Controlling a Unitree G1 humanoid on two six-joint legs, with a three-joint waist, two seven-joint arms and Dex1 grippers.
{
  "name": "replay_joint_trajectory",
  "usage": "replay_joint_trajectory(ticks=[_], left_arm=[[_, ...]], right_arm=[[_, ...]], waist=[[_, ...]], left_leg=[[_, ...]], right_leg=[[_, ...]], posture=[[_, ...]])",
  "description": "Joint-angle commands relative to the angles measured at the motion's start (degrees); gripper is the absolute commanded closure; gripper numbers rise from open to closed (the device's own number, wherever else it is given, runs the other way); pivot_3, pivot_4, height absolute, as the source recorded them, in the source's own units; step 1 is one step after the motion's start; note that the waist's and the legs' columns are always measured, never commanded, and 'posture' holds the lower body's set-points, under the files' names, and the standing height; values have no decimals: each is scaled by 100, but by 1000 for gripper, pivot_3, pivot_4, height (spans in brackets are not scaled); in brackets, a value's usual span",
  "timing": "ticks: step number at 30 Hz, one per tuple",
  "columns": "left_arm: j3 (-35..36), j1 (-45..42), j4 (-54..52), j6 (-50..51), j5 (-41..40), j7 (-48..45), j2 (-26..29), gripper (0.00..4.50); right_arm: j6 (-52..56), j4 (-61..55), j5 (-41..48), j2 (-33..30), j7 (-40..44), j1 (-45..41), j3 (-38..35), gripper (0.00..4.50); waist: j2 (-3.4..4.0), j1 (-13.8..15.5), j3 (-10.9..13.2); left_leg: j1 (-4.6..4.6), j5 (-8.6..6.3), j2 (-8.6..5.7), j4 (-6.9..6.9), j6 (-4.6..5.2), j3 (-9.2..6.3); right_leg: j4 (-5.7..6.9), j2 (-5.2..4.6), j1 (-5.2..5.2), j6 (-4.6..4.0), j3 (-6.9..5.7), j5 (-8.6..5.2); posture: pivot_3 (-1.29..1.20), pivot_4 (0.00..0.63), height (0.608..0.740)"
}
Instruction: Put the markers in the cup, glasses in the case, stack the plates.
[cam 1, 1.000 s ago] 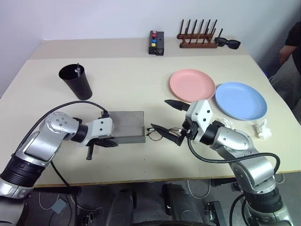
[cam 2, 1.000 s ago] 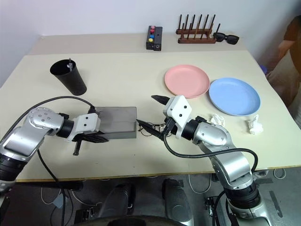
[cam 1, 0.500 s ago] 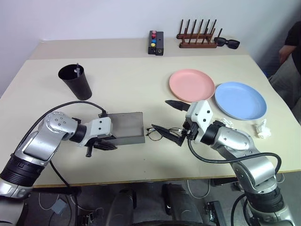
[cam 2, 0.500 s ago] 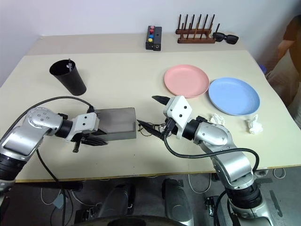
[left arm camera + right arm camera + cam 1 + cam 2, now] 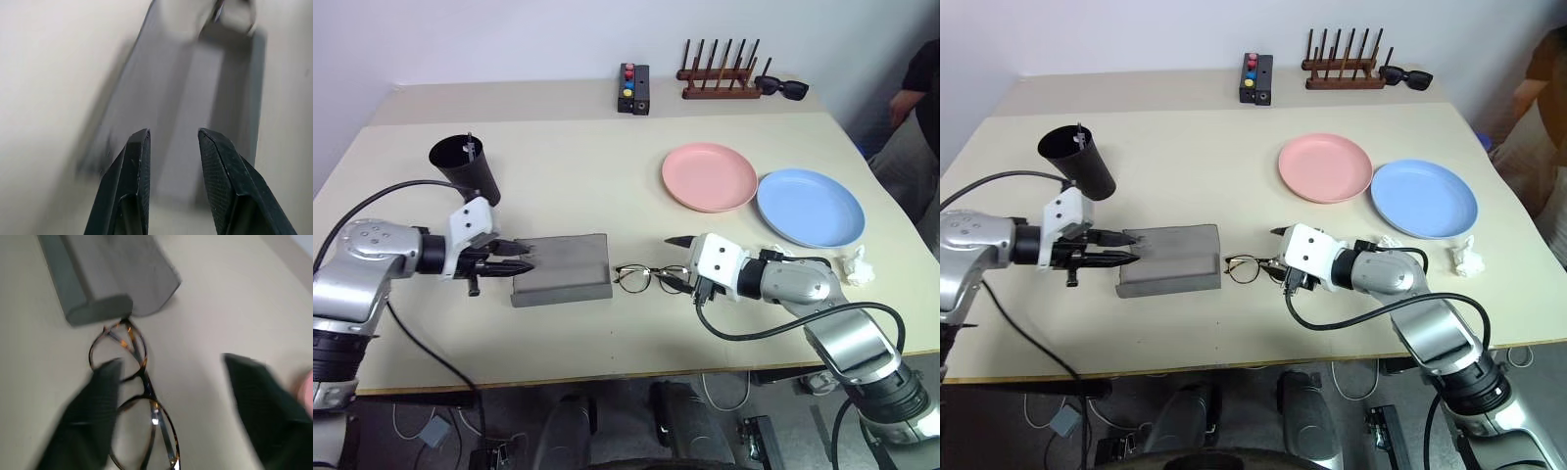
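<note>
Grey case (image 5: pixel 563 268), black cup (image 5: pixel 468 171), pink plate (image 5: pixel 709 177), blue plate (image 5: pixel 811 208).

**Bystanders on the surface**

At the far edge of the beige surface (image 5: pixel 587 147) we see a black box with coloured buttons (image 5: pixel 633 88), a wooden rack of dark pegs (image 5: pixel 722 76) and chunky black sunglasses (image 5: pixel 783 88) just beside it. Crumpled white tissue (image 5: pixel 857 264) lies near the right edge. A person (image 5: pixel 913 127) sits beyond that edge.

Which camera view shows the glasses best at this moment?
The right wrist view: the glasses lie close up, frame and both lenses visible between the right pincer's fingers, next to the grey case. Both eye views show them small and partly covered, between case and pincer. The left wrist view catches only a blurred bit beyond the case.
</note>
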Motion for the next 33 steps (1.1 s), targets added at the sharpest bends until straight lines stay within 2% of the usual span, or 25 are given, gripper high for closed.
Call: replay_joint_trajectory(ticks=[1, 6, 15, 18, 21, 33], left_arm=[[352, 129, -111, 12, -190, -32, 136, 2969], [343, 588, -231, -57, -79, -67, 348, 2969], [330, 706, -462, 204, -248, 26, 353, 2969], [303, 705, -534, 274, -258, 12, 358, 2969], [291, 703, -602, 317, -252, 17, 340, 2969], [235, 643, -1028, 565, -492, 100, 175, 2969]], right_arm=[[-164, 69, -232, 121, 26, -206, 138, 2306], [-14, 141, -340, 317, 96, -308, 300, 2306], [9, 366, -806, 378, 104, -353, 518, 2306], [13, 424, -939, 368, 117, -376, 555, 3136], [6, 449, -1021, 350, 166, -383, 566, 4456], [213, 321, -1096, 328, 429, -435, 413, 4456]], waist=[[0, 19, 0], [0, 3, 0], [-1, 6, -1], [-1, 2, -1], [-1, 1, -1], [-1, 1, -1]], left_leg=[[-1, 0, 0, 2, 0, 0], [-2, 0, -1, 5, 0, 3], [-2, 0, -1, 5, 0, 2], [-2, 0, -1, 5, 0, 2], [-2, 0, -1, 4, 0, 2], [-1, 0, -1, 5, 0, 2]], right_leg=[[0, -2, 1, -1, 0, -1], [-4, -8, 3, -3, 1, -1], [0, -6, 2, -3, 0, -1], [1, -5, 2, -2, 0, -1], [1, -5, 2, -2, 0, -1], [1, -5, 2, -2, 0, 0]], posture=[[0, 150, 735], [0, 150, 735], [0, 150, 735], [0, 150, 735], [0, 150, 735], [0, 150, 735]])
